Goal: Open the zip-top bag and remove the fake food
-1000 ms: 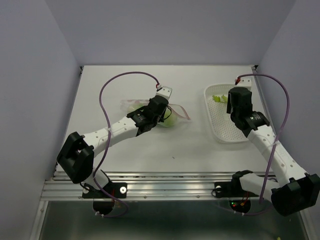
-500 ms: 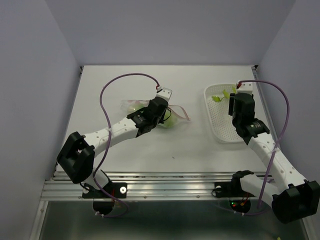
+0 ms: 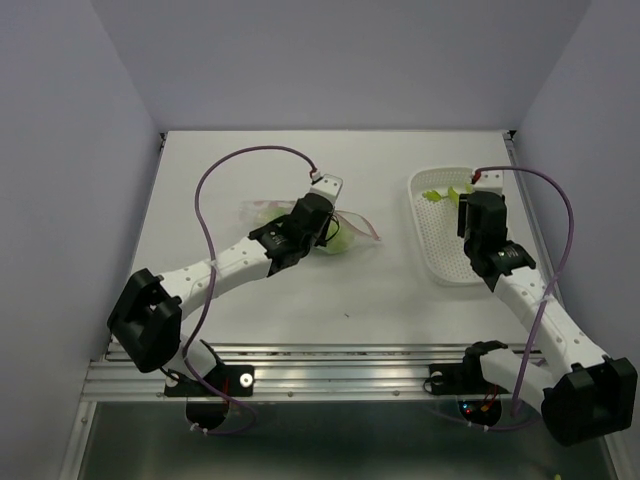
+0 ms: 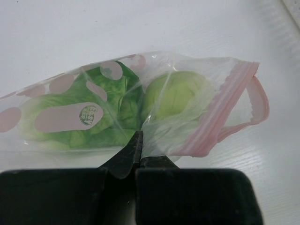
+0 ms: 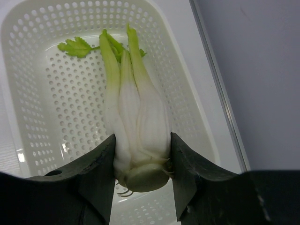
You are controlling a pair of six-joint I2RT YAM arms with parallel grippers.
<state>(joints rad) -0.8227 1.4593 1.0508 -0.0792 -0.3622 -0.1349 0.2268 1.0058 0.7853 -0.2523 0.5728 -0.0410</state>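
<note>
The zip-top bag [image 4: 93, 101] lies on the table, clear with pink markings and a pink zipper strip [image 4: 229, 108] at its right end. Inside it are a pale green lettuce-like ball [image 4: 176, 93] and dark green leaf [image 4: 112, 126]. My left gripper [image 4: 138, 143] is shut, pinching the bag's clear plastic near the zipper; in the top view [image 3: 322, 228] it is over the bag [image 3: 355, 225]. My right gripper [image 5: 143, 159] is shut on a pale celery-like fake food stalk [image 5: 138, 117] with yellow-green leaves, holding it over the white basket [image 5: 61, 117].
The white perforated basket [image 3: 440, 265] stands at the right of the table, close to the right wall. The celery leaves [image 3: 433, 195] show at its far end. Purple cables arc above both arms.
My right gripper has shifted slightly right and toward the near side over the basket, with the stalk in it. My left gripper stays pinched on the bag, its arm shifted slightly.
</note>
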